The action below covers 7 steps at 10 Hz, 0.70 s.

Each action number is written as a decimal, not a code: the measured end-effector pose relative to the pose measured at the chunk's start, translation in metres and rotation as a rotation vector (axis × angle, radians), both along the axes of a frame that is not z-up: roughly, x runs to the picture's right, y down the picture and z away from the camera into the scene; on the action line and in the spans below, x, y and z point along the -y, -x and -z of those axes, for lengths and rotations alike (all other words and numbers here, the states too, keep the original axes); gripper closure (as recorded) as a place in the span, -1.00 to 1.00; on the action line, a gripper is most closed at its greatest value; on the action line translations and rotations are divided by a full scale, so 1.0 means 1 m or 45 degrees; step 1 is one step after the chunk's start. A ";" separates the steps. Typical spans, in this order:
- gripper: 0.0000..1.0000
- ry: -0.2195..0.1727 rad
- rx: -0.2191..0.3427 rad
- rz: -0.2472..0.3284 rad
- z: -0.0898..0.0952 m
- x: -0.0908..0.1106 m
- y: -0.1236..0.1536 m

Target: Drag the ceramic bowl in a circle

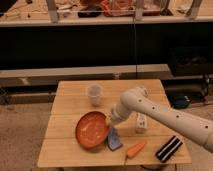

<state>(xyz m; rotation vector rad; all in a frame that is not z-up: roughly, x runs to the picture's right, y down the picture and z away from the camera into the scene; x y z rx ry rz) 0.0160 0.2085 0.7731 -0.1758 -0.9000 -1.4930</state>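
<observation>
The ceramic bowl (pixel 91 130) is wide, shallow and orange-red with pale streaks inside. It sits on the wooden table (pixel 65 155) left of the middle, toward the front. The white arm reaches in from the right and my gripper (pixel 111 120) is at the bowl's right rim, touching it. A small translucent white cup (pixel 94 95) stands upright behind the bowl.
A blue sponge-like block (pixel 114 139) lies against the bowl's right front edge. An orange carrot (pixel 136 148), a black striped item (pixel 168 148) and a white object (pixel 141 122) lie to the right. Shelving stands behind the table.
</observation>
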 end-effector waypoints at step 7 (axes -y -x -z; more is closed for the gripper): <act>1.00 -0.001 0.223 0.311 0.007 -0.030 0.141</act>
